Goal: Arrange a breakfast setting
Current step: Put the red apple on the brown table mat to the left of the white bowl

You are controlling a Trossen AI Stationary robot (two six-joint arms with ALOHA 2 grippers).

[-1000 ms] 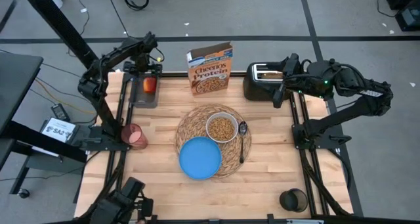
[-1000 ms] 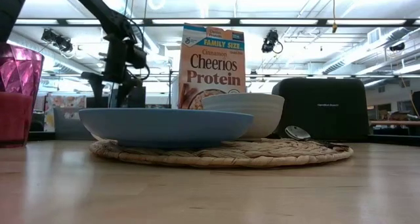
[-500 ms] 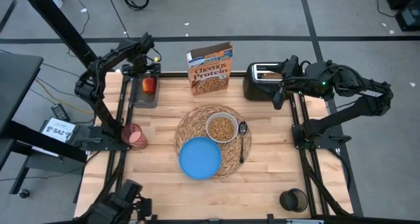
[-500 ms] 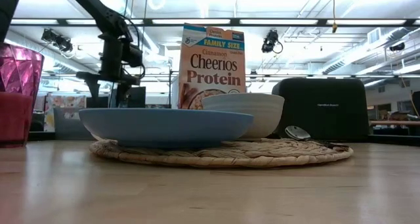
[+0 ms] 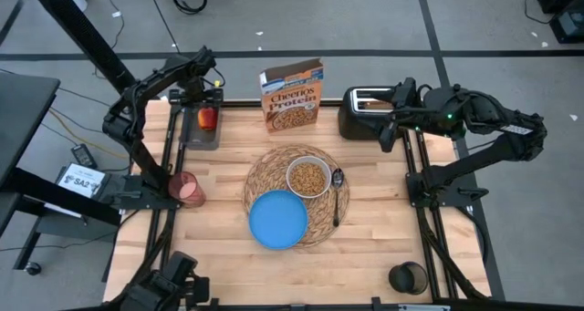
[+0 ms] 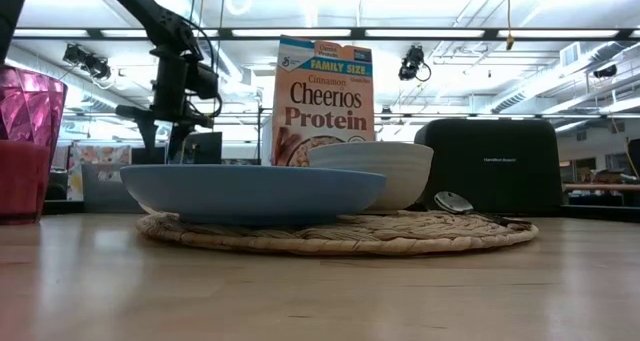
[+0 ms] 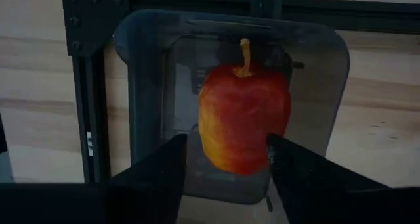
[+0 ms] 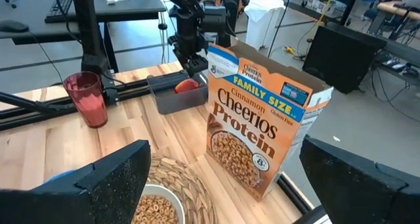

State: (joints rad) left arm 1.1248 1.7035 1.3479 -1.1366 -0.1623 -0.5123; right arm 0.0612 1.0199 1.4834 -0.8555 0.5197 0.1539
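A red apple (image 7: 243, 119) sits in a grey tray (image 5: 199, 136) at the table's far left corner, and my left gripper (image 7: 226, 152) points down over it, part open. On the round straw placemat (image 5: 258, 170) at mid-table are a blue plate (image 5: 277, 219), a white bowl (image 5: 308, 177) of cereal and a dark spoon (image 5: 337, 194). A pink cup (image 5: 187, 188) stands near the left edge. My right gripper (image 8: 223, 184) hangs open above the toaster (image 5: 363, 115) at the far right, touching nothing. My left gripper hovers above the apple, not yet holding it. The fingers come from above, pointing down. The stem (image 7: 245, 53) shows clear of them. The apple still rests on the tray.
An orange Cheerios box (image 5: 292, 94) stands at the far edge behind the placemat, with the black toaster to its right. Bare wood lies along the near edge and to the right of the placemat. A dark round object (image 5: 407, 277) sits on the table by the near right corner.
My left wrist has rolled slightly about its downward line over the tray. The apple stays in the tray.
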